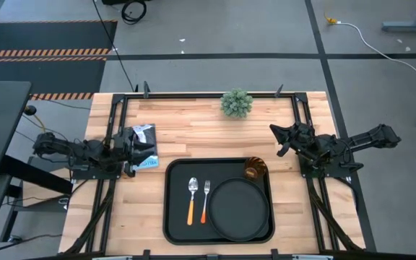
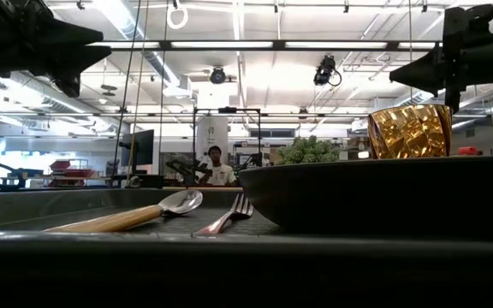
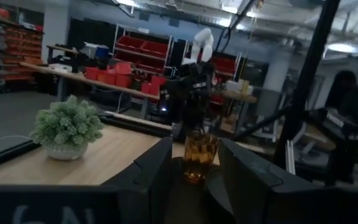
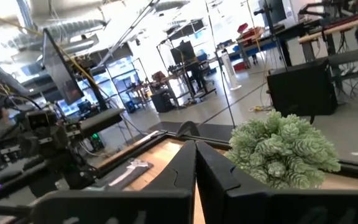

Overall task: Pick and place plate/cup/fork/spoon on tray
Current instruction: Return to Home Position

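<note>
The black tray [image 1: 172, 209] lies at the table's near middle. On it rest the round black plate [image 1: 237, 209], the amber cup [image 1: 255, 169] standing upright at its far right corner, the spoon [image 1: 192, 200] and the fork [image 1: 205, 201], side by side left of the plate. My left gripper [image 1: 150, 150] is partly open and empty above the table's left side. My right gripper [image 1: 274, 141] is shut and empty above the table's right side, beyond the cup. In the low view the plate [image 2: 383, 192], cup [image 2: 409, 130], spoon [image 2: 135, 216] and fork [image 2: 229, 216] show on the tray [image 2: 58, 207].
A small green plant [image 1: 236, 102] stands at the table's far edge, middle. Dark frame rails [image 1: 115, 123] run along both sides of the table. Bare wood lies between the tray and the plant. A person [image 2: 216, 167] sits far off in the room.
</note>
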### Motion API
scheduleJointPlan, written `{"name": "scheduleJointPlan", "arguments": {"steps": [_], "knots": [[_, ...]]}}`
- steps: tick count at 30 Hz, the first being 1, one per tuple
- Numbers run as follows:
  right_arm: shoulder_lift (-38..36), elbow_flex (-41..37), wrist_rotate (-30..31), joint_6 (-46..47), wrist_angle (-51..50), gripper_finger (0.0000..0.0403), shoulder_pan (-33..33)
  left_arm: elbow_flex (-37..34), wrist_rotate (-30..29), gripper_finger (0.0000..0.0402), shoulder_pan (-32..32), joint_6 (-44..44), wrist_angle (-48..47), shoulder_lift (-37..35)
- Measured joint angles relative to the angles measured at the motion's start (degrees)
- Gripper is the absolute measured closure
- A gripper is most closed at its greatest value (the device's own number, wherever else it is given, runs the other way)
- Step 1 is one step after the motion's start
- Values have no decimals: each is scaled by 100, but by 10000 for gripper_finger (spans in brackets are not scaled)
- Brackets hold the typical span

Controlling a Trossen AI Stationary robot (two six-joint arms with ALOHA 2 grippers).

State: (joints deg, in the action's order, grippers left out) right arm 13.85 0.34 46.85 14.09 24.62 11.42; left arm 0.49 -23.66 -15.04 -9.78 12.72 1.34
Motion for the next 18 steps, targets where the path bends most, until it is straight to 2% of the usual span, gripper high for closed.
{"name": "scheduleJointPlan", "arguments": {"steps": [6,18], "knots": [[0,0,-2,-125,0,389,0,-2,-19,260,-136,477,-423,2],[0,0,-4,-81,0,387,0,-5,-67,260,-132,293,-438,9]]}}
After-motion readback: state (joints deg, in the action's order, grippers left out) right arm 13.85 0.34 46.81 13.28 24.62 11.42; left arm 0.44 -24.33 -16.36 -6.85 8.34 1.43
